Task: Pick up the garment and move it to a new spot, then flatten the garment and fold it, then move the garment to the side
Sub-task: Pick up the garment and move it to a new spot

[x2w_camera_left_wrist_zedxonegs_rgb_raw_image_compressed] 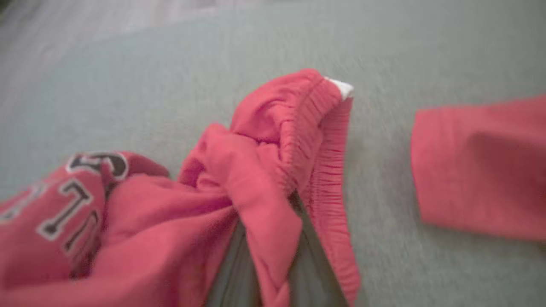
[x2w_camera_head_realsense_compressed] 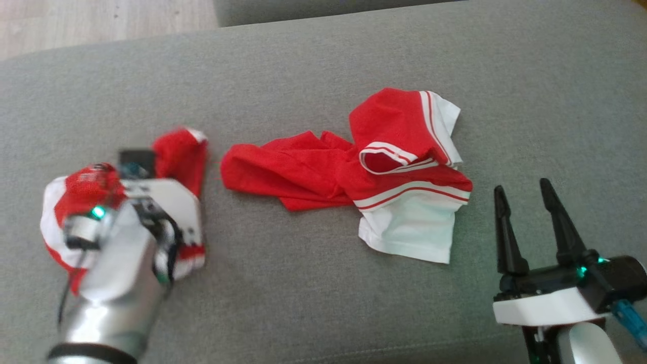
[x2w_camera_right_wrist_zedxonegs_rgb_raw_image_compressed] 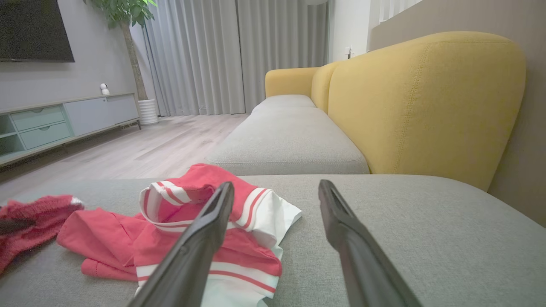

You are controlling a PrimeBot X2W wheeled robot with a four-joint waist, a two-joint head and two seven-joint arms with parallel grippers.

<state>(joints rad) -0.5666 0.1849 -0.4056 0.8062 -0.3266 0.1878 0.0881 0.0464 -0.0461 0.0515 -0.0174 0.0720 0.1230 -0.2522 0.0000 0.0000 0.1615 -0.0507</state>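
Garment, a crumpled red-and-white heap with outlined lettering and an elasticated red edge, lies at the left of the grey sofa seat, long axis diagonal, elasticated end pointing away and rightward toward the striped shirt; left gripper pinches its bunched fabric, right gripper hovers with fingers apart.

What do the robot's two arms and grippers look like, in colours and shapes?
The left arm is shiny silver, with a white angular wrist housing, a green light and a thin black cable. The right gripper has two long, black, tapering fingers on a black base, white casing below, and a blue fitting.
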